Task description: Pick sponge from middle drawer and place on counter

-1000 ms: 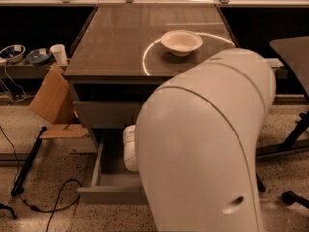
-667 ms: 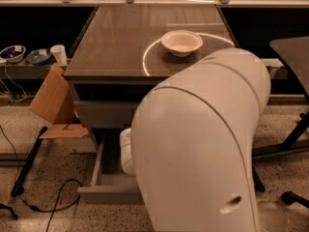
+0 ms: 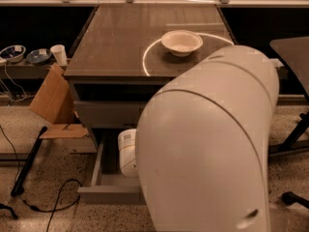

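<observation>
Sponge is nowhere I can see from where I'm standing. My guess is it's down in the pulled-out grey metal bottom drawer (image 3: 108, 195), behind the robot's big white rounded plastic arm shell (image 3: 207, 144), which hides most of the drawer.

The end effector (image 3: 128, 153) is inside that drawer, mostly hidden behind the arm. Only a white rounded housing shows, so I honestly can't tell whether it's spread, pressed together or pinching anything.

What could go wrong from here, imo:
- With the arm blocking the view, the grab is basically blind. A soft flat pad is easy to catch by one edge, and then it can slip out on the way up.
- Coming up out of the drawer, the wrist could clip the closed grey drawer front above (image 3: 106, 114) or the lip of the glossy grey-brown worktop (image 3: 120, 42).
- The shallow white bowl (image 3: 181, 41) sits on the worktop toward the front right, so a careless drop-off could shove it.
- A knock could also push the open drawer in or out.

The brown cardboard pieces (image 3: 50, 100) leaning at the cabinet's left look well out of the way.

Labels: there's a greyish patch on the white housing, but I can't read it. No other writing anywhere.
</observation>
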### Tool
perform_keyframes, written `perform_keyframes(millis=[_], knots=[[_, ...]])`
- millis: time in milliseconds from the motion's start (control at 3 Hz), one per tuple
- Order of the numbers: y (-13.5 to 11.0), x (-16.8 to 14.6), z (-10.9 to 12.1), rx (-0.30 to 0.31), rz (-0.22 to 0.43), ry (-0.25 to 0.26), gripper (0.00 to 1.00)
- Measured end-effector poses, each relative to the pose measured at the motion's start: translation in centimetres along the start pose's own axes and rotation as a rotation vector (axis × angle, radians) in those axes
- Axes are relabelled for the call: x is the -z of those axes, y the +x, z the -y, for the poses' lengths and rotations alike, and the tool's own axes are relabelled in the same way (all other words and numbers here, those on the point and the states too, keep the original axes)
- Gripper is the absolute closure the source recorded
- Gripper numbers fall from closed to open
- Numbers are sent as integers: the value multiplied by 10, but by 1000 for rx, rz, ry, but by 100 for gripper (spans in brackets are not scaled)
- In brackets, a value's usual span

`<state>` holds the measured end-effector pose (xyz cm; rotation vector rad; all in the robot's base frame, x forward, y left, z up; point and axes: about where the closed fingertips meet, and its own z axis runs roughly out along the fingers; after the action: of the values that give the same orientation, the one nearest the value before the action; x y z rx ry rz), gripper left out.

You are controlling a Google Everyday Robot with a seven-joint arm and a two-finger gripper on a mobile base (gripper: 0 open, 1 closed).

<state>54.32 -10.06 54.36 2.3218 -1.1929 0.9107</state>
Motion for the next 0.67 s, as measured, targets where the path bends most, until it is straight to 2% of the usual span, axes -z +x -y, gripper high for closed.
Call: perform_keyframes(millis=[333, 667], knots=[[7, 3, -2, -32, -5, 14, 100], [7, 3, -2, -32, -5, 14, 100]])
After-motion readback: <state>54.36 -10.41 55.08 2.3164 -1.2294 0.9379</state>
